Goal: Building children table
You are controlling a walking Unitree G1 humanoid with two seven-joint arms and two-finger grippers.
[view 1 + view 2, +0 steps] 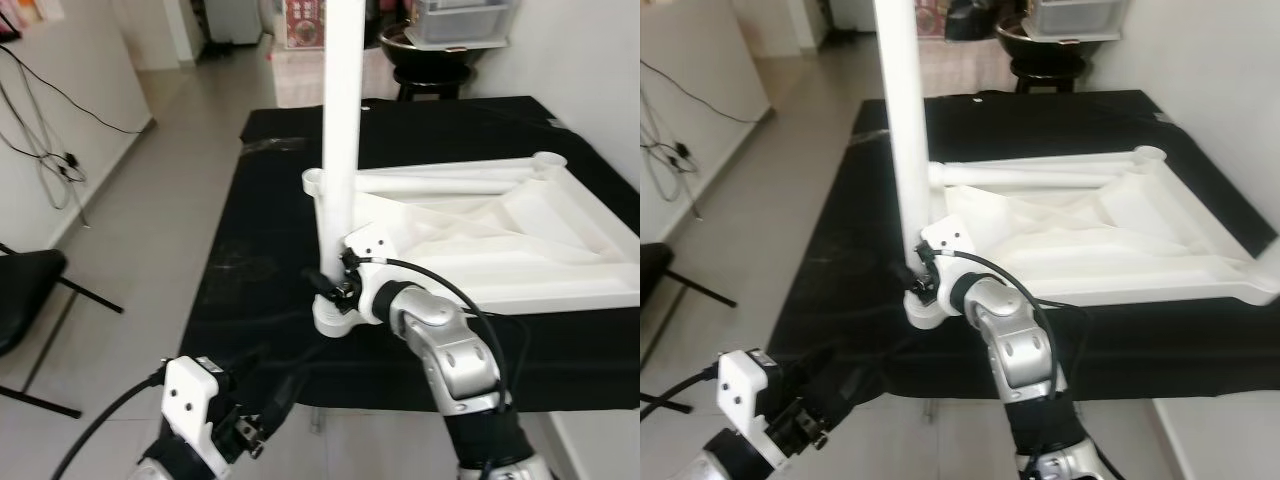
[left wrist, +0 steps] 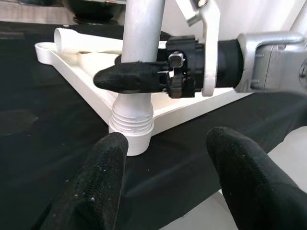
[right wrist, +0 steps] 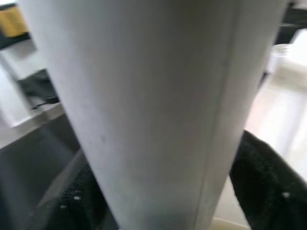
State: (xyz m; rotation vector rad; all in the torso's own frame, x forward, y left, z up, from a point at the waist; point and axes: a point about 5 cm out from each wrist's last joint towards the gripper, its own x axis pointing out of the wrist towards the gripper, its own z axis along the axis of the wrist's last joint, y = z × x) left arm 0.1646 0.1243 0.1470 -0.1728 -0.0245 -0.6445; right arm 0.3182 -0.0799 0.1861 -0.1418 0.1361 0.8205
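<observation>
A white plastic children's table top lies upside down on a black cloth. A white table leg stands upright in the near left corner socket. My right gripper is shut on the leg just above its threaded base; the leg sits between its fingers. My left gripper hangs open just in front of the cloth's near edge, above table height, pointing at the socket, with nothing between its fingers.
A black chair stands on the tiled floor at the left, with cables along the left wall. A black stool and a storage box stand beyond the cloth. A second leg lies along the table's far edge.
</observation>
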